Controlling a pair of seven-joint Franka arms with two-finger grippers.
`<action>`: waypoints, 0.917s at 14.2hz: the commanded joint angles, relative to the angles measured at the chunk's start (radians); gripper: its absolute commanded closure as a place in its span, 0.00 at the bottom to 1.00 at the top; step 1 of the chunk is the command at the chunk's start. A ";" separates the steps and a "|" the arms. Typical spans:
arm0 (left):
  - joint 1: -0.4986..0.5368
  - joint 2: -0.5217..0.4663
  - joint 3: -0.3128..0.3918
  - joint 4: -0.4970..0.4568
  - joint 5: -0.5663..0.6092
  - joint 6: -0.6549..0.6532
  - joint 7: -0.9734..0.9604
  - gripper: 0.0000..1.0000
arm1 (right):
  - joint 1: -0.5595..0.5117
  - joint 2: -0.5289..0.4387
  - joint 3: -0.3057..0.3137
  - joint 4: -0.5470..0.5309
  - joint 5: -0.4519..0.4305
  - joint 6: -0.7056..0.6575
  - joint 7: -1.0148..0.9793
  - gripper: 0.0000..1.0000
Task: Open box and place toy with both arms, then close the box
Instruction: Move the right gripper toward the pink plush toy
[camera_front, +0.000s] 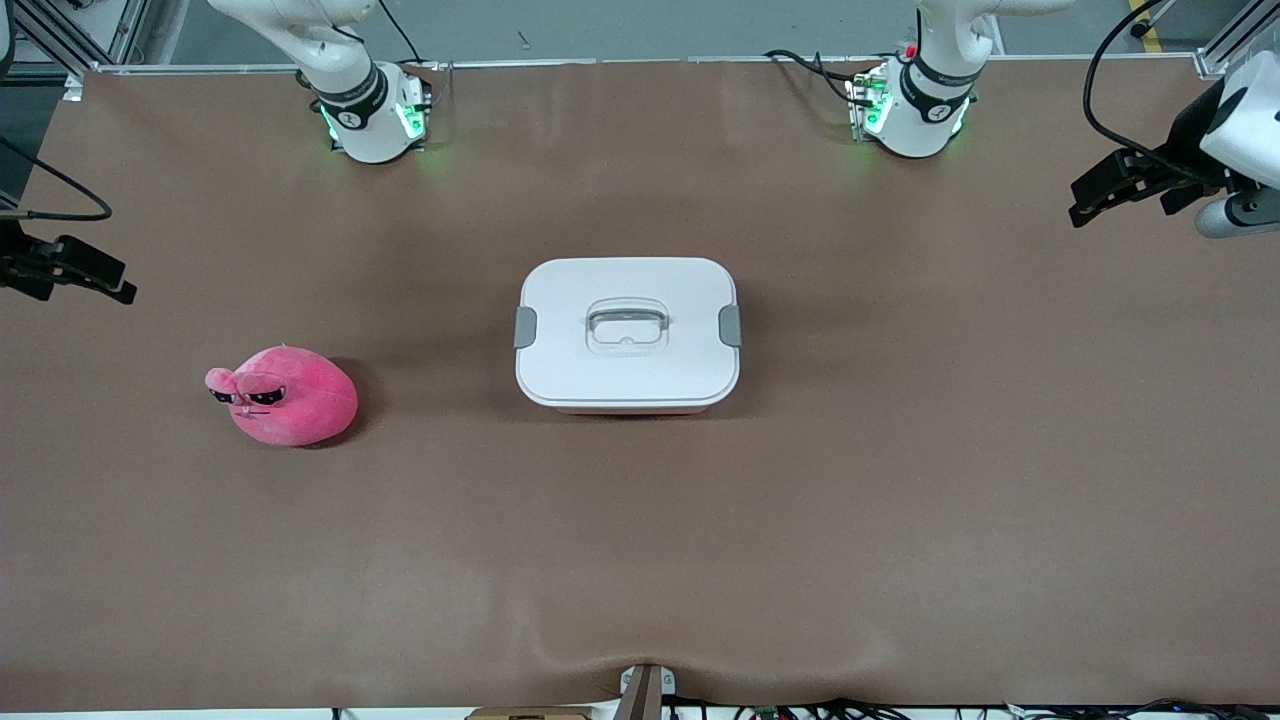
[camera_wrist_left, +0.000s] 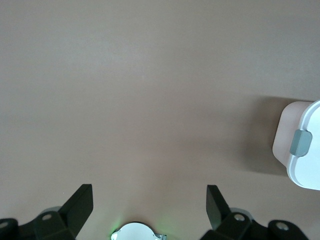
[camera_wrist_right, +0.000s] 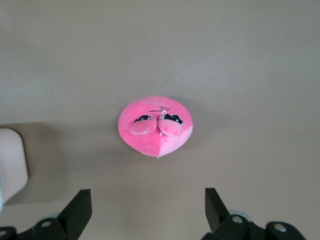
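The box (camera_front: 627, 375) stands in the middle of the table with its white lid (camera_front: 600, 370) on and a grey clip (camera_front: 525, 327) at each end. The pink plush toy (camera_front: 285, 395) lies toward the right arm's end, slightly nearer the front camera than the box. My right gripper (camera_front: 118, 280) hangs open and empty over that end of the table; its wrist view shows the toy (camera_wrist_right: 156, 126) ahead of the open gripper (camera_wrist_right: 148, 192). My left gripper (camera_front: 1078, 203) hangs open over the left arm's end, empty (camera_wrist_left: 149, 189), with one end of the box (camera_wrist_left: 305, 170) off to the side.
The brown table surface (camera_front: 900, 500) lies bare around the box and the toy. Both arm bases (camera_front: 370, 120) (camera_front: 915, 115) stand at the table's edge farthest from the front camera. A corner of the box (camera_wrist_right: 11, 160) shows in the right wrist view.
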 joint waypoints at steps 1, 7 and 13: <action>0.009 0.013 -0.004 0.024 -0.003 -0.003 0.020 0.00 | -0.012 -0.012 0.013 -0.005 -0.025 -0.012 -0.024 0.00; 0.004 0.045 0.000 0.031 0.002 -0.004 0.014 0.00 | -0.012 -0.012 0.015 -0.006 -0.021 -0.038 -0.024 0.00; 0.010 0.077 0.002 0.050 -0.001 -0.004 0.015 0.00 | -0.002 -0.004 0.016 -0.014 -0.021 -0.026 -0.025 0.00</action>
